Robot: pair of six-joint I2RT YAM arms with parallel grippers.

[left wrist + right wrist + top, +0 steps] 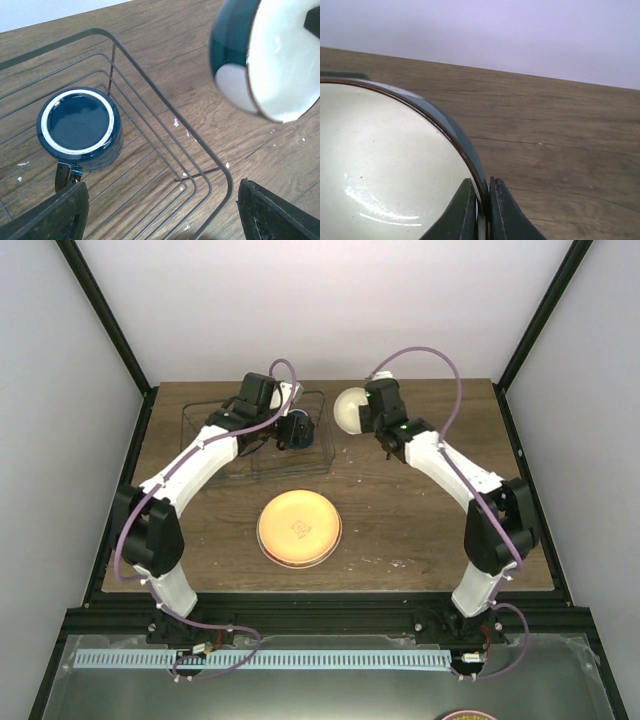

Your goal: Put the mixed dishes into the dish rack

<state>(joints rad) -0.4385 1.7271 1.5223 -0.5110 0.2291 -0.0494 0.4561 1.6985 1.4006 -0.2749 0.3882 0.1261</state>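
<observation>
The dark blue mug (300, 427) stands in the right end of the wire dish rack (200, 425), apparently base up with a white ring on top (79, 127). My left gripper (287, 436) hovers open and empty over the rack's corner (172, 105), fingers wide apart (165, 220). My right gripper (368, 418) is shut on the rim of the white-and-teal bowl (350, 410), holding it tilted in the air just right of the rack (272, 60). The jaws pinch the rim (482, 200). The orange-yellow plate (299, 527) lies mid-table; the mint-green plate is mostly hidden under it.
White crumbs speckle the wooden table (420, 520) near the rack's corner (176, 122). Black frame posts and pale walls close in the table on three sides. The left arm (190, 465) stretches across the rack's left part.
</observation>
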